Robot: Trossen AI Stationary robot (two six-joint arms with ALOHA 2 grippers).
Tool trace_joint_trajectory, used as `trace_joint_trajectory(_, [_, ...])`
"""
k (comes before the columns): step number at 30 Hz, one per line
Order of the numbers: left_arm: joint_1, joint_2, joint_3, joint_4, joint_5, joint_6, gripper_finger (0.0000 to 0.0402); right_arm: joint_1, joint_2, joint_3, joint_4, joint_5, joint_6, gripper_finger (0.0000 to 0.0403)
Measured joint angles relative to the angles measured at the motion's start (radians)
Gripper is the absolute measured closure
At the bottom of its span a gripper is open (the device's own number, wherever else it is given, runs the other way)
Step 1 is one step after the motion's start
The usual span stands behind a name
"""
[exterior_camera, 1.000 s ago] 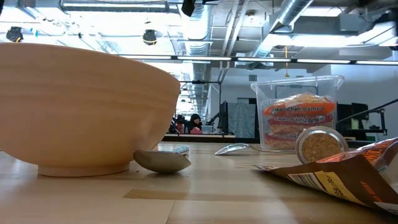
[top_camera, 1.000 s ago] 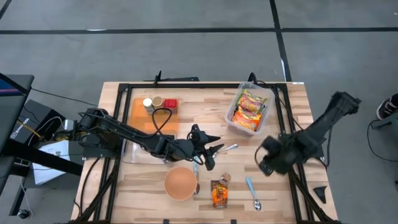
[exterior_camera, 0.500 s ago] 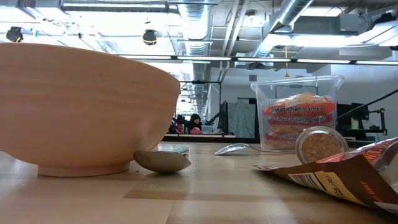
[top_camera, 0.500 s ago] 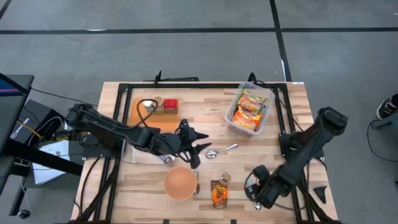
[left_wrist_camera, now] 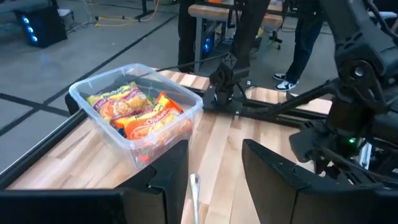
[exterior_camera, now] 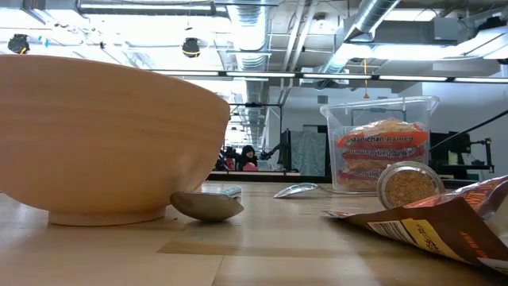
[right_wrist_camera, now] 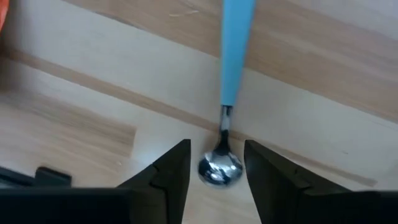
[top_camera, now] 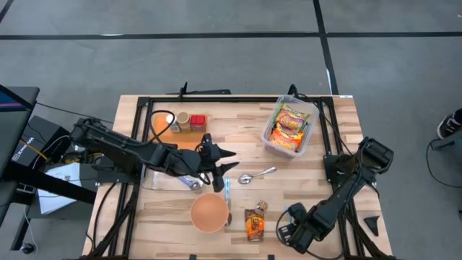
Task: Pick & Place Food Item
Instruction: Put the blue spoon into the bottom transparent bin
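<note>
Noodle packets [top_camera: 287, 124] lie in a clear tub [top_camera: 309, 137], which also shows in the left wrist view [left_wrist_camera: 134, 109]. An orange food packet [top_camera: 254, 224] lies flat on the table near its near edge, beside a small jar [top_camera: 262, 207]. My right gripper [top_camera: 292, 232] points down near that edge. In its wrist view the open fingers of my right gripper [right_wrist_camera: 217, 149] stand on either side of the metal bowl [right_wrist_camera: 219, 168] of a blue-handled spoon [right_wrist_camera: 236, 50]. My left gripper [top_camera: 225, 165] hovers open over the table's middle, holding nothing, and faces the tub.
A wooden bowl [top_camera: 209, 213] stands near the near edge with another spoon [top_camera: 227, 193] beside it. A metal spoon [top_camera: 256, 175] lies mid-table. An orange board [top_camera: 162, 133] with jars [top_camera: 180, 119] is at the far left. A black frame [top_camera: 216, 98] rims the table.
My right gripper has swung from the table's right side toward the near edge and down, rolling as it went, and now stands over the blue-handled spoon. My left gripper has drawn back toward the table's left and risen a little.
</note>
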Motion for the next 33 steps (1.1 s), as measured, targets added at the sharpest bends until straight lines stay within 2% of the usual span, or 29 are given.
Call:
trace_joint_trajectory(5, [-0.004, 0.001, -0.050, 0.053, 0.034, -0.020, 0.0257, -0.003, 0.048, 0.026, -0.001, -0.009, 0.000, 0.0257])
trace_joint_trajectory(14, [-0.019, 0.001, -0.054, 0.060, 0.043, -0.043, 0.0257, -0.003, 0.077, 0.026, -0.017, -0.037, 0.000, 0.0269])
trace_joint_trajectory(33, [-0.020, 0.001, -0.054, 0.059, 0.042, -0.047, 0.0257, -0.003, 0.075, 0.014, -0.036, 0.000, -0.050, 0.0358])
